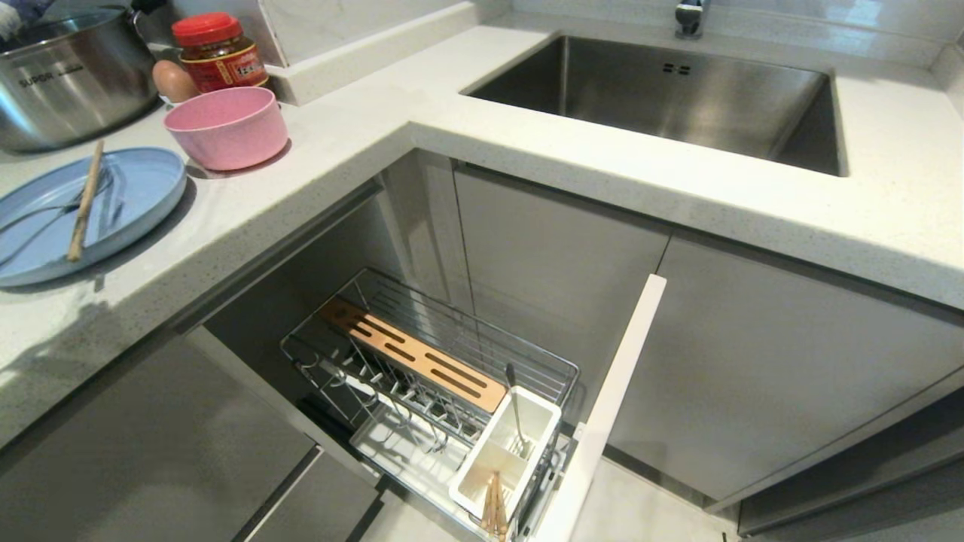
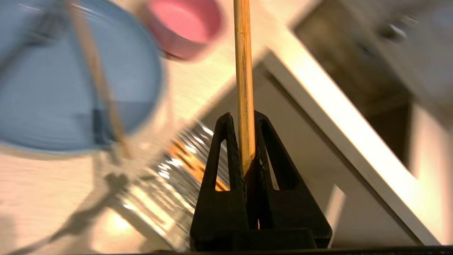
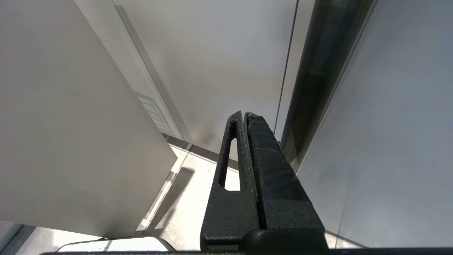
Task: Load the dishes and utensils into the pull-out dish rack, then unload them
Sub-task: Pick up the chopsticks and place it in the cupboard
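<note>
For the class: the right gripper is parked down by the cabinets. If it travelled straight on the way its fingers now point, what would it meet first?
Most likely the grey cabinet panel ahead: the right gripper, shut and empty, points at that flat front, with nothing visible between. Depth is unclear, so the dark gap beside it could be what it meets instead.

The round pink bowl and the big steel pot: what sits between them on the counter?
In the head view, a brown egg and a red-lidded sauce jar stand between the pink bowl and the steel pot.

Home kitchen: speckled white countertop (image 1: 361, 150) with inset steel sink (image 1: 678, 98) and faucet (image 1: 689, 16), grey base cabinets (image 1: 753, 376), pull-out dish rack (image 1: 429, 376) below, steel pot (image 1: 68, 75), chili sauce jar (image 1: 218, 53), egg (image 1: 173, 81).
</note>
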`<state>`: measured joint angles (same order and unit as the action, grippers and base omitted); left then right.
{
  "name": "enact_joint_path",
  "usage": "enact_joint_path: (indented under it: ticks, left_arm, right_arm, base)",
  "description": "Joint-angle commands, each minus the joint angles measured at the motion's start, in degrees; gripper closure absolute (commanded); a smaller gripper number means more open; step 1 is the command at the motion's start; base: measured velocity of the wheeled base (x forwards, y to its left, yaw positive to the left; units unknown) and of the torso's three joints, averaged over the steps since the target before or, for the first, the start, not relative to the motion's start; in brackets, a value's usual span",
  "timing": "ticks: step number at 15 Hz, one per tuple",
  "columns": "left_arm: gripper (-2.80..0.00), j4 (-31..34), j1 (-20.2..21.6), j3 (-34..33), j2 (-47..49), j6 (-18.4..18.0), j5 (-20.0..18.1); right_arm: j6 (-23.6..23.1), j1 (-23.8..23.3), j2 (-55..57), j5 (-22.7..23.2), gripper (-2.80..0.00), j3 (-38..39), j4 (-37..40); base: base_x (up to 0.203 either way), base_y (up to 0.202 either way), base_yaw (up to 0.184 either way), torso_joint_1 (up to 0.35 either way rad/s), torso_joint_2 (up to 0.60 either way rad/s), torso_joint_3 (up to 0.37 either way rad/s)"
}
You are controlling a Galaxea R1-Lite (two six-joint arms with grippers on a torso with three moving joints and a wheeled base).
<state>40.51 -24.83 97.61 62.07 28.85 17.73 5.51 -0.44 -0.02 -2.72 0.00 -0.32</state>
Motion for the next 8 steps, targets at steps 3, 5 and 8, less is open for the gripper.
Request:
enact_joint_path:
  ticks: [3,5,8]
  left_arm:
    - [0.00,3.0,-11.8,-4.9,-2.1,0.0,-7.3]
    - [0.00,5.8,-13.5,-8.2,-1.7,-2.4,-15.5]
    - [0.00,9.2,-15.4,-11.6,2.7,-4.2,-18.5]
  right_arm:
    - [0.0,0.0,-0.2,0.0,0.00,0.0,0.0]
    - [0.0,0.0,-0.2,0.0,0.00,0.0,0.0]
    - [0.0,0.0,-0.2,0.0,0.00,0.0,0.0]
  base:
    - [0.000,0.000,0.000,0.000,0.00,0.000]
    - [0.000,0.000,0.000,0.000,0.00,0.000]
    - [0.000,0.000,0.000,0.000,0.00,0.000]
